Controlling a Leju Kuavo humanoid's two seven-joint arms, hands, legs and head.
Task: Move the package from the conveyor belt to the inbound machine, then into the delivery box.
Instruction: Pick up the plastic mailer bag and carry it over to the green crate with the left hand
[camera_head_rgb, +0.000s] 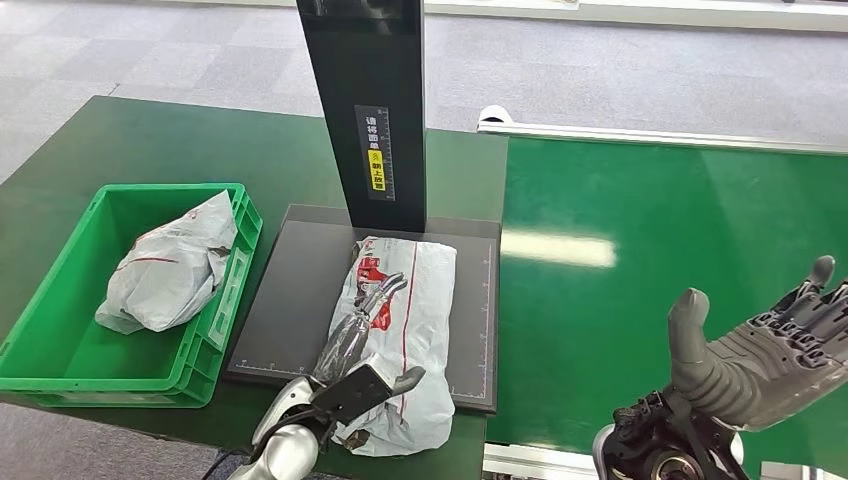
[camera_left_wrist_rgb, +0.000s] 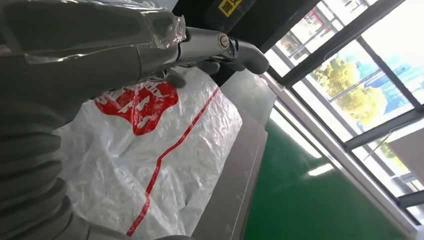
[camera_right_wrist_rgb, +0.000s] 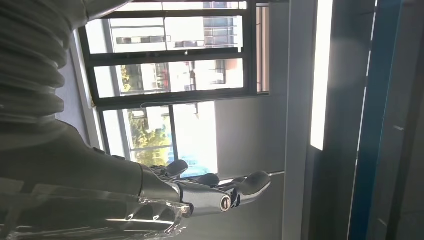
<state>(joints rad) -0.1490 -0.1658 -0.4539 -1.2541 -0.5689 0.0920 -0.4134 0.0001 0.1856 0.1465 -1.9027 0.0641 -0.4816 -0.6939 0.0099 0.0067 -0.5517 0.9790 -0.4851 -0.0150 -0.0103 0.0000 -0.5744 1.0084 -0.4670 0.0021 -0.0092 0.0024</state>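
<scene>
A white plastic package (camera_head_rgb: 415, 310) with red print lies on the dark platform (camera_head_rgb: 290, 300) of the inbound machine, its near end hanging over the platform's front edge. My left hand (camera_head_rgb: 362, 335) reaches over it from the front, fingers stretched flat along its top and thumb out to the side. In the left wrist view the straight fingers (camera_left_wrist_rgb: 220, 45) lie just above the package (camera_left_wrist_rgb: 165, 165); they grip nothing. My right hand (camera_head_rgb: 770, 345) hovers palm up over the green conveyor belt (camera_head_rgb: 650, 230), fingers spread and empty, as the right wrist view shows (camera_right_wrist_rgb: 200, 192).
The green delivery box (camera_head_rgb: 60, 330) stands left of the platform and holds another white package (camera_head_rgb: 165, 275). The machine's black column (camera_head_rgb: 370, 100) rises behind the platform. The belt's metal rail (camera_head_rgb: 660, 138) runs along its far side.
</scene>
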